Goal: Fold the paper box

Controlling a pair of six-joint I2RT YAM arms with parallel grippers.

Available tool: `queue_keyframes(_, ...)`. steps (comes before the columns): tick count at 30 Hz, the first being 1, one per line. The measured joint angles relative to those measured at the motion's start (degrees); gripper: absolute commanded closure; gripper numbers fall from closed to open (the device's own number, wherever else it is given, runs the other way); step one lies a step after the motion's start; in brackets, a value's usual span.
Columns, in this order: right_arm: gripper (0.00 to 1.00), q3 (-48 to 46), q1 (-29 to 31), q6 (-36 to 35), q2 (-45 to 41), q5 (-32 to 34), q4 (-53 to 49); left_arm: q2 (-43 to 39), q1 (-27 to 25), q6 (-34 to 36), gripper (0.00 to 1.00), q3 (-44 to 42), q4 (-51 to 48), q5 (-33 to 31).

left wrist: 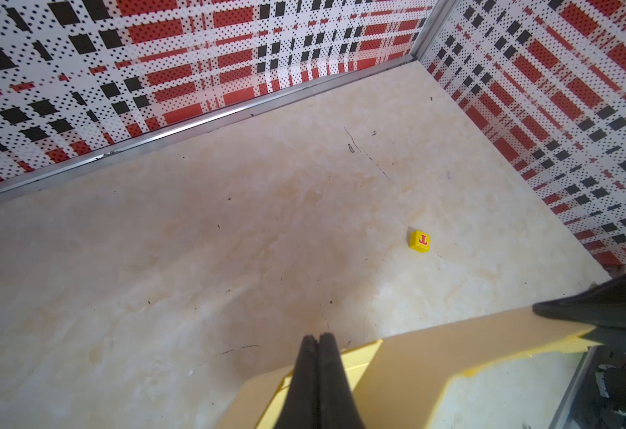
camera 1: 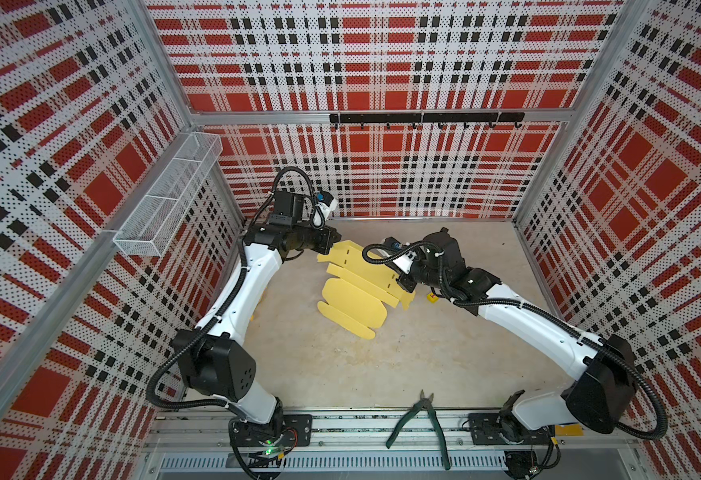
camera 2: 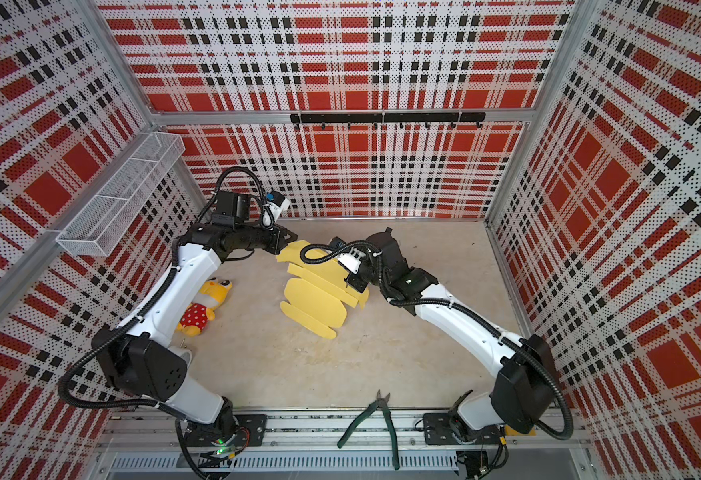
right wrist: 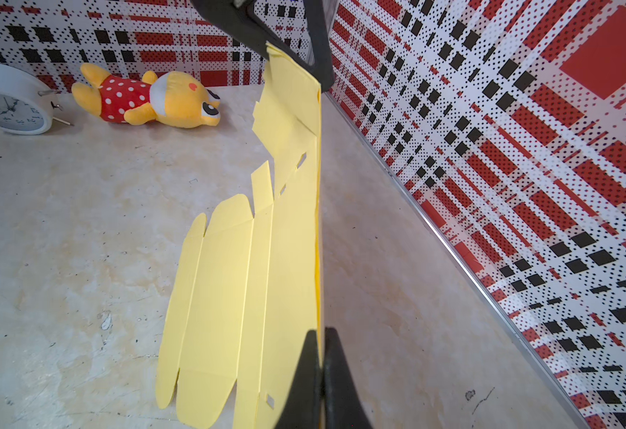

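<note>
Paper box: flat sheet, edge panel raised, spanning between both jaw pairs, rest trailing below them.
Left gripper: jaws pinching one end.
Right gripper: jaws pinching opposite end.
Fold: turn both together, panel taut, creasing evenly.

paper box: yellow die-cut sheet, one edge lifted
right gripper: jaws pinching that edge
behind: plush toy, white clock

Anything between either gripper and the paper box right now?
Nothing visible. The left gripper and right gripper are each shut on the lifted far edge of the paper box; the small yellow cube lies apart.
</note>
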Motion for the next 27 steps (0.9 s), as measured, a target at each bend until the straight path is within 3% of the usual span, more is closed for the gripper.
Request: queue_keyframes(27,1.00,0.6,1.1,7.3,3.4,3.5,2.0,-1.8,-1.6,-3.4,1.00,-4.7,3.8,3.6)
